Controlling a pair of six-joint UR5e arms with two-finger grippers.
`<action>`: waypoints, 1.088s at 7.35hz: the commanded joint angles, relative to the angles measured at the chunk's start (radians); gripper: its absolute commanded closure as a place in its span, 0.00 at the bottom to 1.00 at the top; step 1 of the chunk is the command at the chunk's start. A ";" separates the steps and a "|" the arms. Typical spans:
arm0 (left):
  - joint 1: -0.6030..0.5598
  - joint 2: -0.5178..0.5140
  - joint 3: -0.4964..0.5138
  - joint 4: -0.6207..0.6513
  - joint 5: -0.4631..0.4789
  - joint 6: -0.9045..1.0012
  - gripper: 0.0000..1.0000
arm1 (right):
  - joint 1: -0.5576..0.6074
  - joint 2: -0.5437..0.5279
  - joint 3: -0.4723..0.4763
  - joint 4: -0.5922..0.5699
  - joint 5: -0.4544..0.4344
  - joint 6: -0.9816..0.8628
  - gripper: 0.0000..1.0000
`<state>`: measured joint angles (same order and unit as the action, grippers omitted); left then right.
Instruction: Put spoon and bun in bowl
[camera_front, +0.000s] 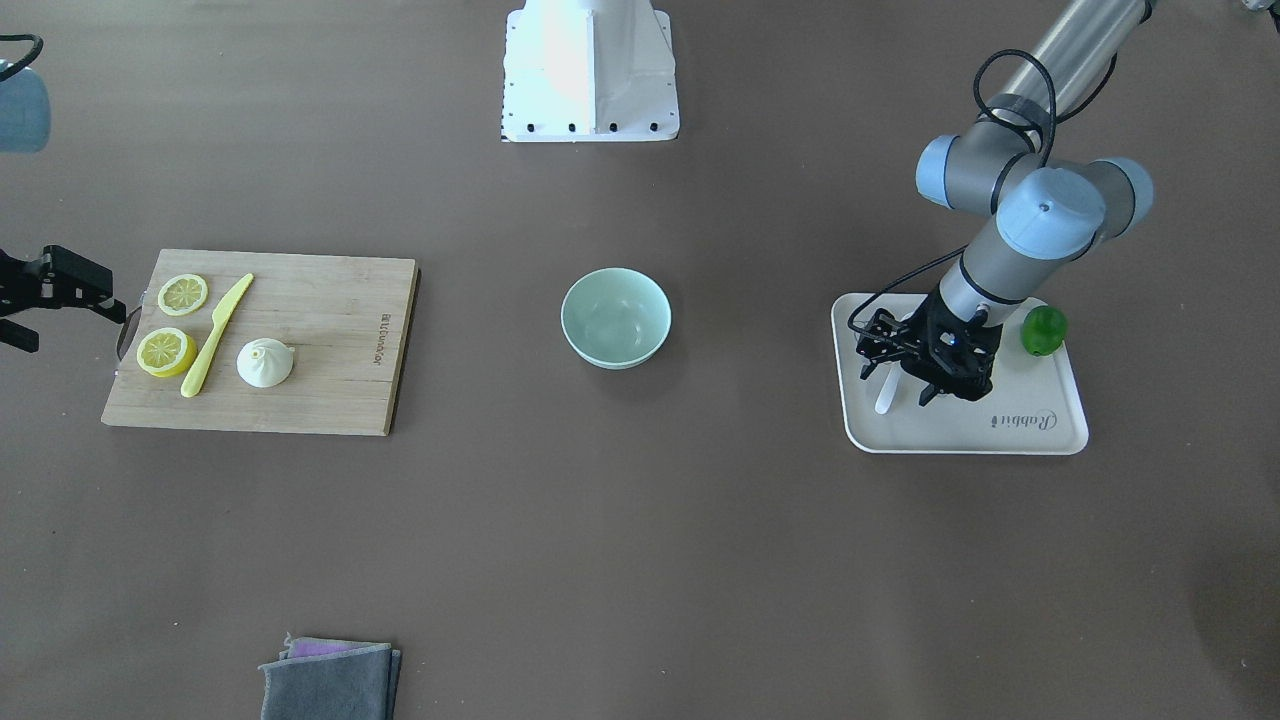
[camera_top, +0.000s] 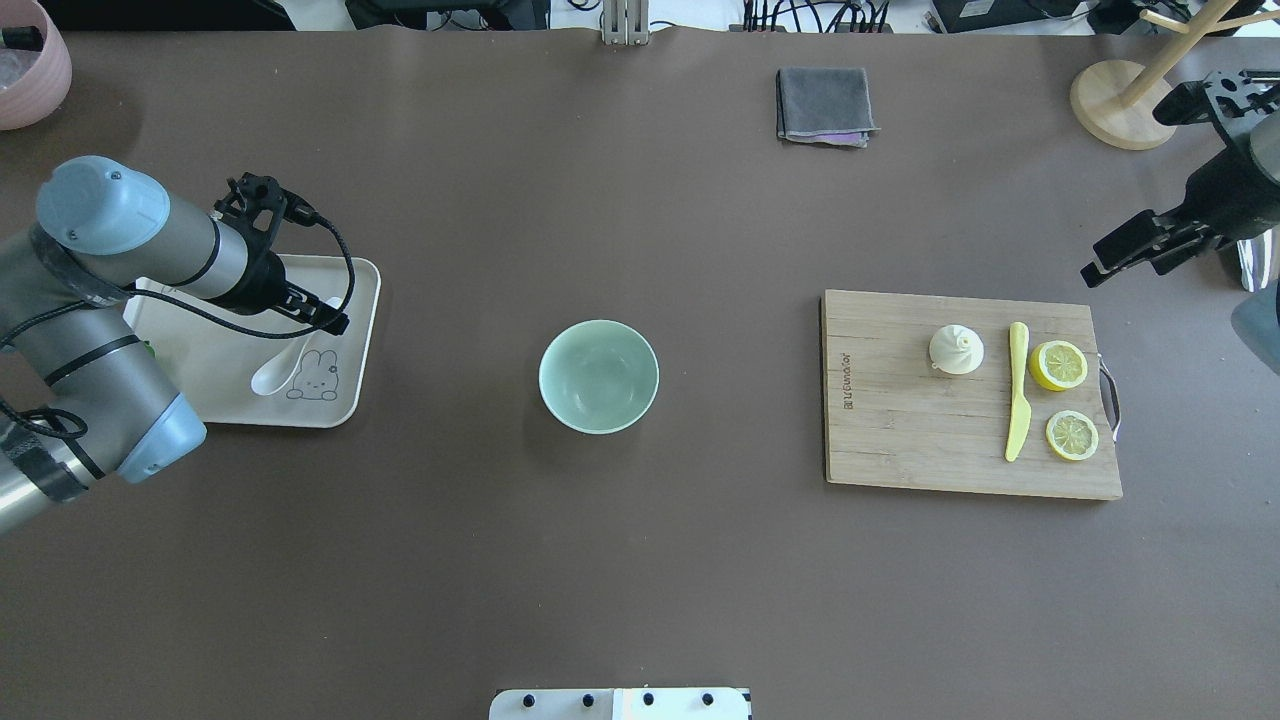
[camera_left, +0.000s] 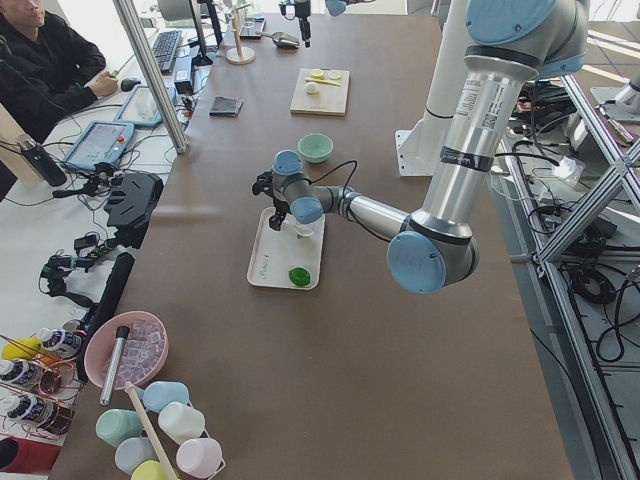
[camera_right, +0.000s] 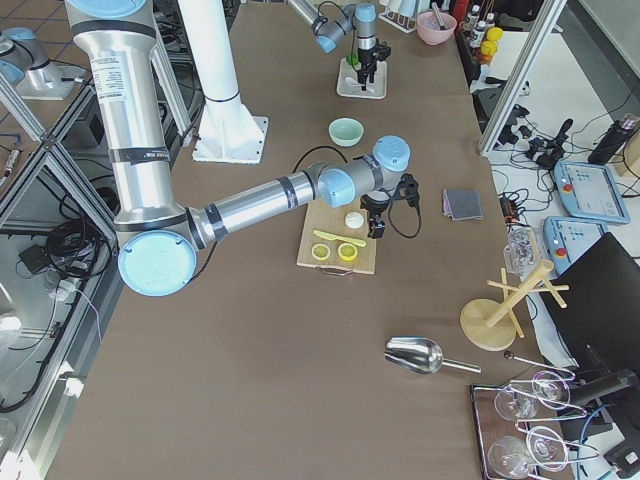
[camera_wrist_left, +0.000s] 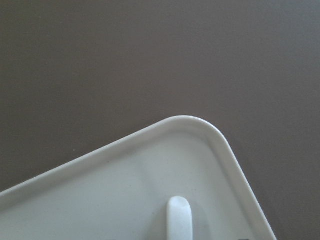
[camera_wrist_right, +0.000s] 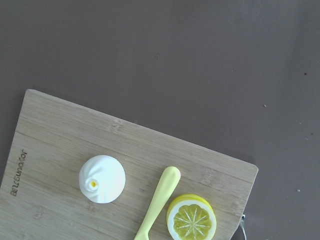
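Looking from the front, both steps remain: the mint bowl (camera_front: 616, 318) at the table's middle is empty. The soup spoon (camera_front: 884, 395) lies on a tray (camera_front: 1000, 425) near the right end, under the left gripper (camera_front: 895, 386), whose jaws are apart. The steamed bun (camera_front: 265, 363) sits near the left end, and the right gripper (camera_front: 62, 312) beside it seems open. Only the overhead view shows the spoon's scoop. The wrist views show no fingers.

A white tray's (camera_wrist_left: 220, 145) rounded corner lies on the brown surface (camera_wrist_left: 100, 60); the spoon's (camera_wrist_left: 179, 220) handle tip rests inside it.
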<state>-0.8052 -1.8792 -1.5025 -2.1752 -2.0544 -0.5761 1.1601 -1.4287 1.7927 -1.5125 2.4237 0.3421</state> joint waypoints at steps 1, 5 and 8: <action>0.003 0.009 -0.004 0.003 -0.004 -0.001 0.31 | -0.005 0.002 0.002 0.000 0.000 0.005 0.00; 0.003 0.015 -0.011 0.011 -0.009 -0.007 1.00 | -0.008 0.002 0.008 0.000 0.000 0.006 0.00; -0.110 -0.003 -0.153 0.240 -0.182 -0.005 1.00 | -0.087 0.049 0.025 0.003 -0.026 0.174 0.00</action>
<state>-0.8587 -1.8699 -1.5785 -2.0642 -2.1685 -0.5828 1.1230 -1.4107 1.8117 -1.5112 2.4162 0.4054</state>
